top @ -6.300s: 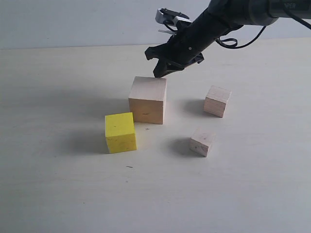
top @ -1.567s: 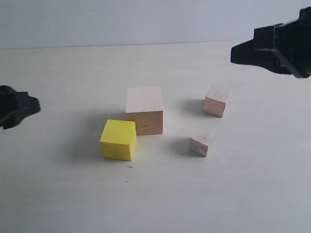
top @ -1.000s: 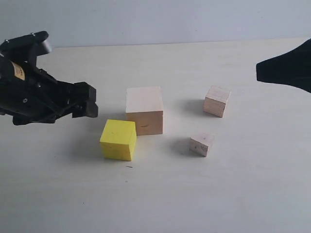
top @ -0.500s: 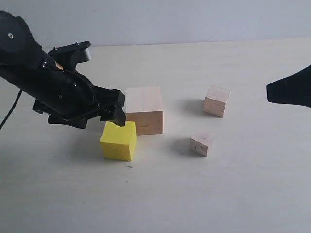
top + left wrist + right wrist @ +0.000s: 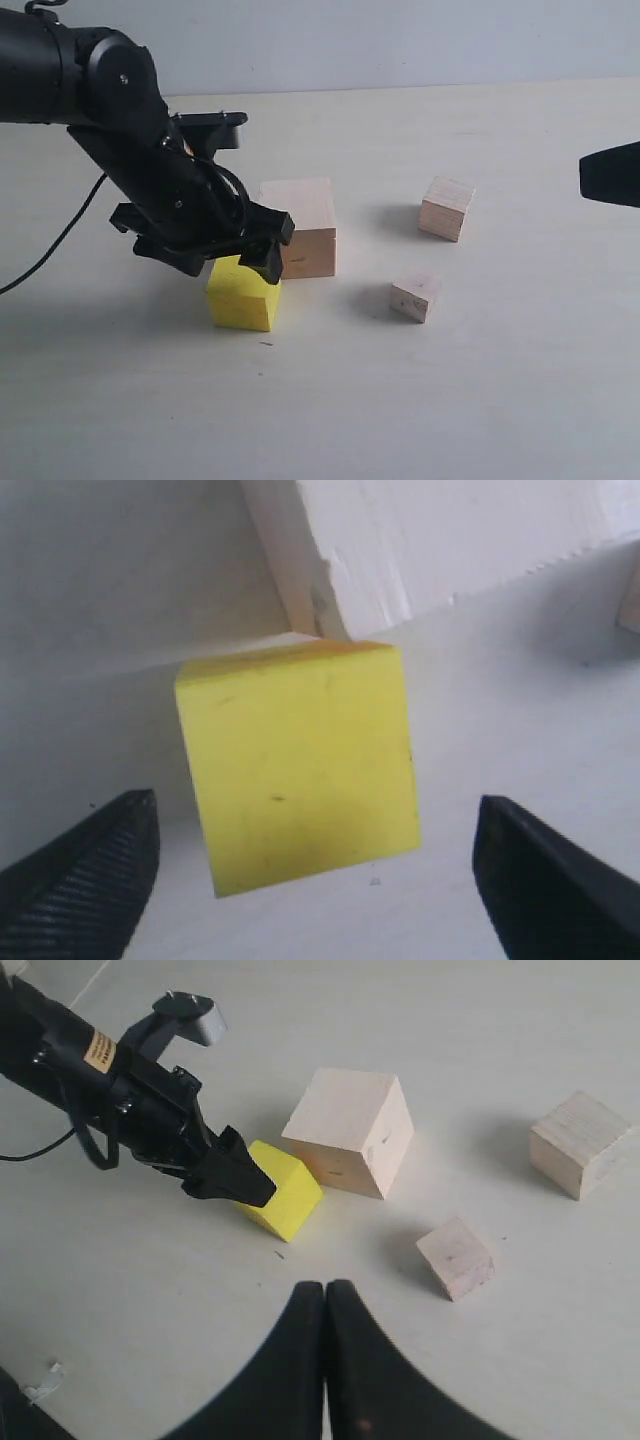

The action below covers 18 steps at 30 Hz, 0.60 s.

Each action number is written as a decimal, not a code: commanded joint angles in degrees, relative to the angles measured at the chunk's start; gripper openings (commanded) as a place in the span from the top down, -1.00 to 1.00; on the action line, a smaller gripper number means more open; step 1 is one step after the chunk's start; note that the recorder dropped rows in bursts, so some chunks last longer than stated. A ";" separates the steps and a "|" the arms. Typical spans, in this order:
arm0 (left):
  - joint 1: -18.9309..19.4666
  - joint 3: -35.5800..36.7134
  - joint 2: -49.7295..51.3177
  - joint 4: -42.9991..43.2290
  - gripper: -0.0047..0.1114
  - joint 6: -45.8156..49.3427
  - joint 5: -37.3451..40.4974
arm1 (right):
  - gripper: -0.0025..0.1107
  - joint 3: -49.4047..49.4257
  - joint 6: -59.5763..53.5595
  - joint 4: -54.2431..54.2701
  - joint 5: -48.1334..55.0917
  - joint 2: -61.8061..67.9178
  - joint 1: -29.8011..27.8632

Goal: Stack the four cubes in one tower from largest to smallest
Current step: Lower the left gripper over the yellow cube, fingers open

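Observation:
The yellow cube (image 5: 242, 298) (image 5: 300, 755) (image 5: 283, 1191) rests on the table against the front left corner of the big pale wood cube (image 5: 300, 225) (image 5: 352, 1132). My left gripper (image 5: 237, 262) (image 5: 315, 865) hangs open just over the yellow cube, a finger on each side and clear of it. The mid-size wood cube (image 5: 446, 208) (image 5: 579, 1144) lies to the right, and the smallest wood cube (image 5: 415, 296) (image 5: 455, 1257) sits nearer the front. My right gripper (image 5: 326, 1290) is shut and empty, held high off to the right (image 5: 612, 175).
The pale table (image 5: 450, 400) carries only the four cubes. A black cable (image 5: 55, 245) trails from the left arm across the table's left side.
The left arm has swept in from the left and come down over the yellow cube. The right arm has drawn back further to the right. No cube has moved in the last second.

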 commanded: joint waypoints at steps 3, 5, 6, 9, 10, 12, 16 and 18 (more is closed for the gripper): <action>-0.25 -1.44 1.28 1.14 -0.49 -1.02 1.02 | 0.96 0.29 0.96 -0.20 1.14 -3.74 0.08; -0.25 -1.44 2.00 1.14 -0.49 -1.02 1.02 | 0.96 0.29 1.07 -0.20 1.75 -4.43 0.08; -0.25 -1.44 2.42 1.14 -0.49 -1.02 1.02 | 0.96 0.29 1.19 -0.20 1.90 -4.63 0.08; -0.25 -1.44 3.45 0.71 -0.49 -1.02 0.74 | 0.96 0.29 1.42 -0.08 2.59 -5.67 0.08; -0.25 -1.44 3.58 0.57 -0.49 -1.02 0.45 | 0.96 0.29 1.42 -0.08 2.69 -6.05 0.08; -0.25 -1.44 3.71 0.42 -0.49 -1.02 -0.09 | 0.96 0.29 1.42 -0.08 3.32 -6.70 0.08; -0.25 -1.44 3.81 0.34 -0.49 -1.02 -0.61 | 0.96 0.29 1.42 -0.08 3.55 -8.02 0.08; -0.25 -1.44 3.92 0.34 -0.49 -1.02 -0.61 | 0.96 0.29 1.42 -0.08 3.55 -8.64 0.08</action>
